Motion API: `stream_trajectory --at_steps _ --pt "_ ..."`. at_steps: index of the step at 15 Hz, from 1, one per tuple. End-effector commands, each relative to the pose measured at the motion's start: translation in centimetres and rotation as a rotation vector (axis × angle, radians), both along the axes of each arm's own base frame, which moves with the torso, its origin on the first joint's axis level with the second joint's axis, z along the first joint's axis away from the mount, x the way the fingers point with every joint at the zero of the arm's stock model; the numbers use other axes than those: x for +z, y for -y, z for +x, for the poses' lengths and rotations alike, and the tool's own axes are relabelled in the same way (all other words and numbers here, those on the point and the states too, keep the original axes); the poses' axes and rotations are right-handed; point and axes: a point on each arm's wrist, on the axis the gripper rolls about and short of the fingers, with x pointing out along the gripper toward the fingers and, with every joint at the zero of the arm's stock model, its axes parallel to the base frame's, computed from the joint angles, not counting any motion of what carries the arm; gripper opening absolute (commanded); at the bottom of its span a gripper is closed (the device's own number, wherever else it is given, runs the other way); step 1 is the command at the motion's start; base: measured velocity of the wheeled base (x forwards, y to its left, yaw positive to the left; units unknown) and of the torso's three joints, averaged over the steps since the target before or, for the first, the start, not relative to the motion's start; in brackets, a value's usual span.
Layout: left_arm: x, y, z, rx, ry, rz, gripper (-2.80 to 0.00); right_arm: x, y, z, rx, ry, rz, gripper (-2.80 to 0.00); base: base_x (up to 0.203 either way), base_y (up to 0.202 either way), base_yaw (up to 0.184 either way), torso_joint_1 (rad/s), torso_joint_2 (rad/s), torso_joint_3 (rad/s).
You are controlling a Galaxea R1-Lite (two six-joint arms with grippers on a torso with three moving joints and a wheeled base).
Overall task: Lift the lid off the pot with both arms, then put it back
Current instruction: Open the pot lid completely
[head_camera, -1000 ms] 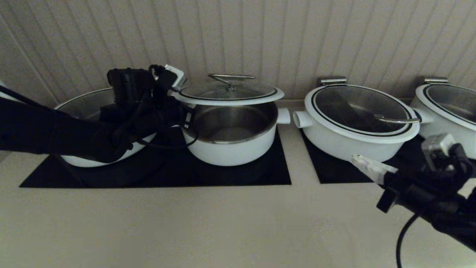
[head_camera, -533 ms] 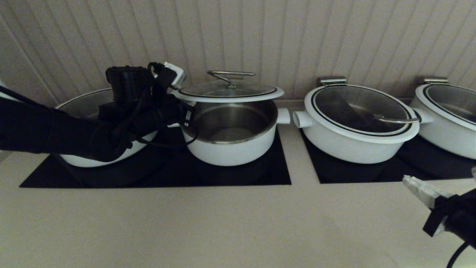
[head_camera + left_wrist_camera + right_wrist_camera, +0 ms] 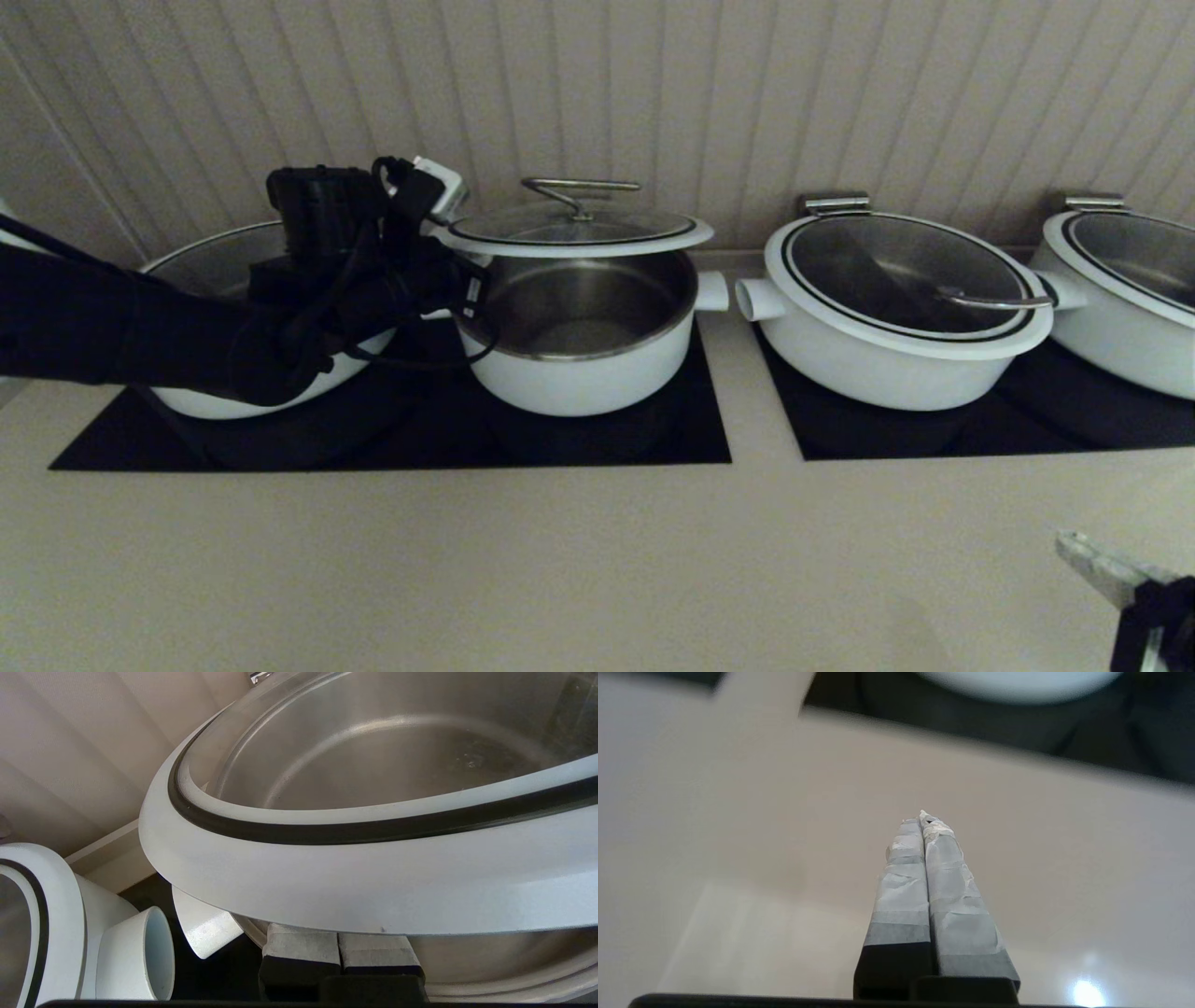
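Note:
The glass lid [image 3: 574, 229] with its white rim and steel bar handle hangs tilted just above the small deep white pot [image 3: 579, 373], whose steel inside shows. My left gripper [image 3: 338, 945] is shut, its two pads side by side under the lid's left rim [image 3: 327, 886], and the rim rests on them. In the head view the left arm reaches in from the left and its fingers are hidden at the lid's edge. My right gripper [image 3: 1074, 546] is shut and empty, low over the counter at the near right, far from the pot; it also shows in the right wrist view [image 3: 923, 816].
A wide white pot with a glass lid [image 3: 896, 308] stands to the right of the small pot, with another [image 3: 1130, 280] at the far right. A third wide pot [image 3: 205, 271] sits behind my left arm. All stand on black cooktops [image 3: 607, 439] against a ribbed wall.
My right arm has drawn back down and to the right, from beside the right cooktop to the view's corner. The lid rose a little on the left gripper, then stayed.

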Motion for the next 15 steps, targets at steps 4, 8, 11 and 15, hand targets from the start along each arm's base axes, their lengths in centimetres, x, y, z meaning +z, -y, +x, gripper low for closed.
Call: stream_trajectory --at_steps 4,8,11,15 --pt "0.0 0.0 0.0 -0.001 0.004 0.002 -2.8 -1.7 0.3 -6.7 0.009 -0.043 -0.002 -2.8 0.0 0.0 0.0 0.0 0.0 0.0" --pt "0.2 0.0 -0.1 -0.001 0.01 0.002 -2.8 -3.2 0.6 -10.2 0.01 0.0 0.006 -2.8 0.0 0.0 0.0 0.0 0.0 0.0" --pt "0.2 0.0 -0.1 -0.002 0.01 0.002 -2.8 -3.6 0.6 -10.7 0.01 -0.013 0.01 -2.8 0.0 0.0 0.0 0.0 0.0 0.0" --pt "0.4 -0.1 -0.2 0.001 0.013 -0.001 -2.8 -3.6 0.6 -10.7 0.008 -0.013 0.011 -2.8 0.0 0.0 0.0 0.0 0.0 0.0"
